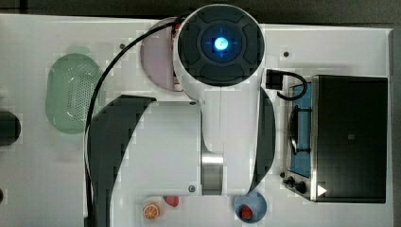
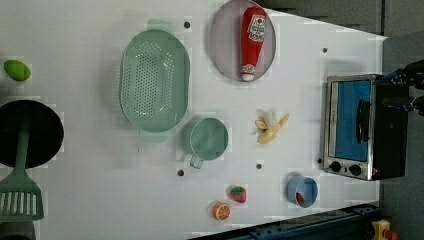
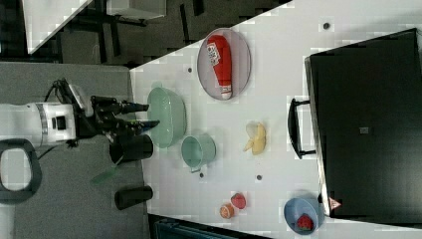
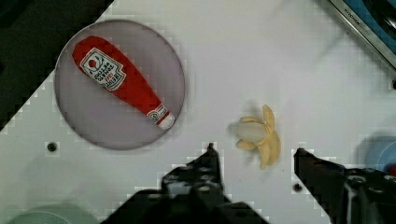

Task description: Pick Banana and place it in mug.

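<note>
1. Between the parted jaws, as the wrist view has it, lies the banana [image 4: 259, 135], on the bare white table [image 4: 261, 56] with nothing touching it.
2. The gripper [image 4: 254, 151] is open and empty; its two dark fingers [image 4: 205, 168] stand apart with the fruit framed in the gap, well beyond the tips.
3. Off to one side of the jaws sits a grey plate [image 4: 84, 126] carrying a red ketchup bottle [image 4: 122, 84], apart from the banana.
4. On the other side of the jaws, a toaster oven [image 2: 362, 127] with a blue window stands near the fruit.
5. In the left view the mug [image 2: 207, 139] rests just beside a green basket [image 2: 154, 80], with the banana [image 2: 270, 129] a short way to the left view's right of the mug.
6. A strawberry [image 2: 239, 194], an orange slice [image 2: 220, 210] and a blue bowl [image 2: 301, 191] lie near the table's edge, none between banana and mug.
7. The banana is pale yellow, curved and half peeled, flaps of peel splayed outward.
8. The mug is pale green, round, upright, with a small side handle and a plain inside.
</note>
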Tool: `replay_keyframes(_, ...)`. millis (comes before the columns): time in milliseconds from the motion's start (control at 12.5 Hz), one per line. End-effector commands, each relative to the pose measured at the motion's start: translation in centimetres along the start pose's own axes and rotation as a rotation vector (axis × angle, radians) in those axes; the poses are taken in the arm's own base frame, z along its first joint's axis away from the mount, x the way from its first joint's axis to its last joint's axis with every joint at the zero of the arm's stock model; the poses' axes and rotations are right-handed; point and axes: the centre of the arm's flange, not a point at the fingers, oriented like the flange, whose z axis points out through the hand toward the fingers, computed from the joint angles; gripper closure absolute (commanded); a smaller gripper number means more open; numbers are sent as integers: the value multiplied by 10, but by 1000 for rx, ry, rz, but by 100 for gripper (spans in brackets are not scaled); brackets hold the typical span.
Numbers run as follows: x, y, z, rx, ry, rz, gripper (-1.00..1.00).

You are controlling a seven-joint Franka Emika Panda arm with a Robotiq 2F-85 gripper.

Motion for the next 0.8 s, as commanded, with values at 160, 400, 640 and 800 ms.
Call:
replay_keyframes(160,-67,117,-48,-22,-50,39,-82)
replay_keyframes(400,-64,112,-23,-45,-70,35,-100)
replay_keyframes(640,-53,95,35,-38,-62,-6,-100)
replay_keyframes(800,-47,84,85,-34,-58,-112,-100)
